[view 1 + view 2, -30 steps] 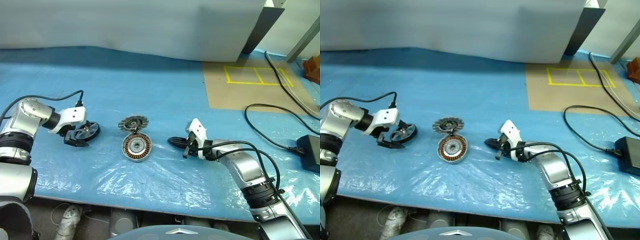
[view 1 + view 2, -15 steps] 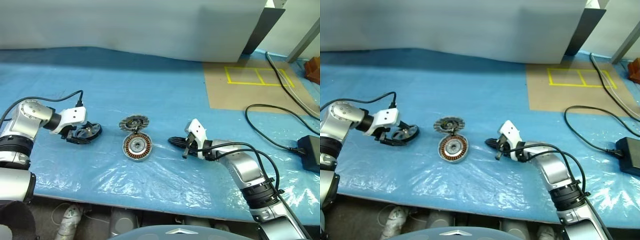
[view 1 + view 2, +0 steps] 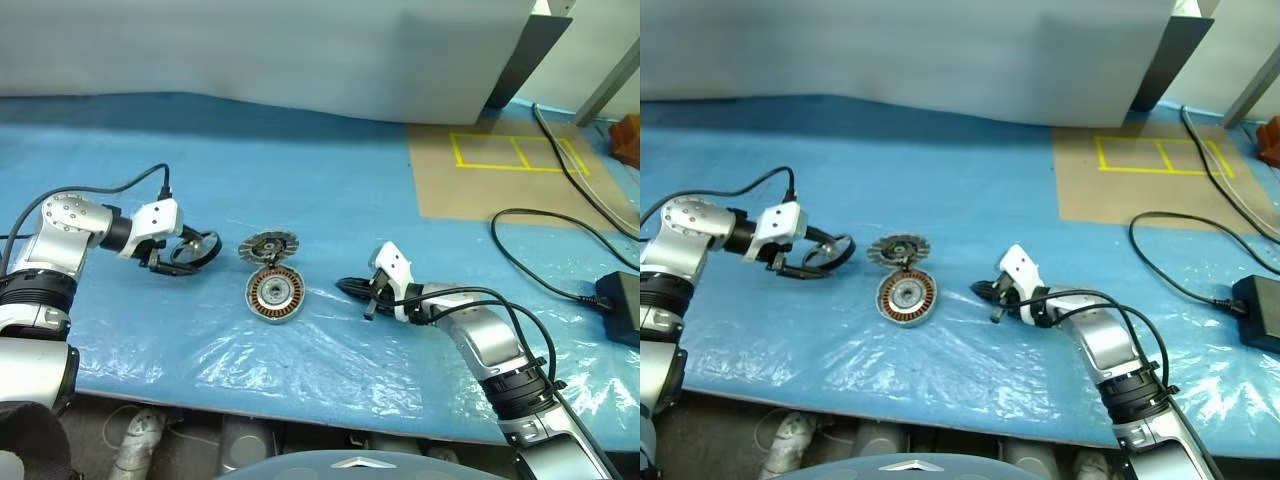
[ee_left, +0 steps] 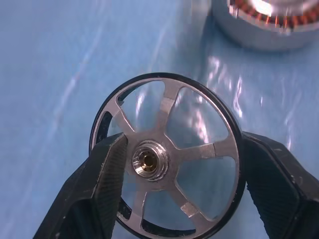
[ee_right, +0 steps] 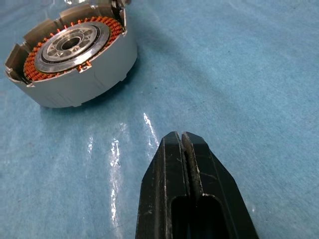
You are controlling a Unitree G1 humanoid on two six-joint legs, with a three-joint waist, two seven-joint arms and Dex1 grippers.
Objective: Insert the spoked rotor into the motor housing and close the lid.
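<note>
— Since a second ago, what has changed?
— Back then the left fingers [image 3: 190, 252] stood wide around the rotor [image 4: 167, 154] on the bench [image 3: 330, 190], well to the left of the lid [image 3: 267, 245]. Now they have closed on its rim from opposite sides and carried it up and to the right, nearer the lid.

— How is the rotor held?
— In the left wrist view one finger [image 4: 104, 172] presses the rim beside the hub, the other bears on the far edge. The ring is tilted, its spokes and bright hub facing that camera, with blue sheet under it.

— And the right fingers [image 5: 181, 144]?
— Pressed together with nothing between them, hovering low over the sheet just right of the housing [image 3: 274, 294]. That arm has not shifted.

— Where do the other parts lie?
— The housing sits open, copper coils showing, near the bench's front edge. The lid lies just behind it, touching or nearly so; I cannot tell which. Further right, a cable [image 3: 540, 250] loops to a black adapter [image 3: 620, 305], in front of a brown board [image 3: 500, 180] marked with yellow tape.
</note>
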